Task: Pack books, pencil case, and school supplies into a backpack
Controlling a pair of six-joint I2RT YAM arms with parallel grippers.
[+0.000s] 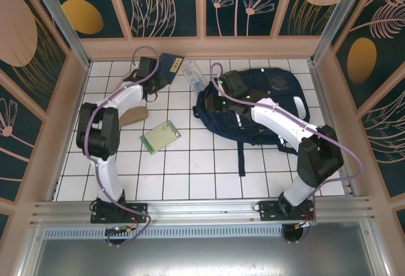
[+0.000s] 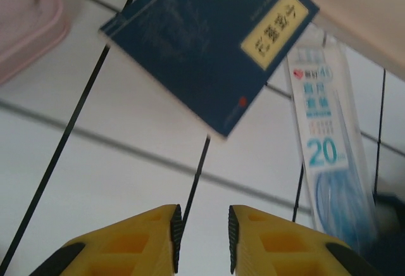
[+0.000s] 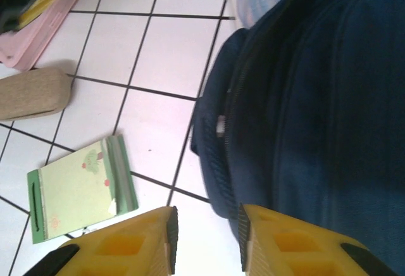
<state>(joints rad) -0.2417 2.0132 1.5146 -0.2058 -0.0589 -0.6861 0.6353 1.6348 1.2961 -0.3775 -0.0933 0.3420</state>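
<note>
Backpack [image 1: 259,102], navy blue, lies flat on the right half of the white-tiled table [image 1: 202,175], with one dark strap [image 1: 241,156] trailing toward the near edge. The right arm reaches across its left part. In the right wrist view, the right gripper [image 3: 205,244] hangs above the backpack's left edge, where the fabric meets bare tile. Its yellow fingers [image 3: 126,250] stand a narrow gap apart with nothing between them.

Left of the backpack, at mid-table, the pale green notepad [image 1: 160,137] lies tilted and apart from the other items. A tan pouch [image 1: 133,116] lies near it, to the far left, beside the left forearm.

Toward the far edge, the thin navy-blue booklet [image 1: 171,67] lies flat and skewed, with a yellow title label at one corner. The clear packet [image 1: 194,76], marked "20" with blue-and-white contents, lies just right of it, between the booklet and the backpack. The packet touches the booklet. Its right end meets the backpack's far-left edge.

In the left wrist view, the left gripper [image 2: 202,241] hovers over bare tile just on the near side of the booklet, fingers slightly parted and gripping nothing. A pink box [image 2: 25,23] sits to the left of the booklet in that view.
</note>
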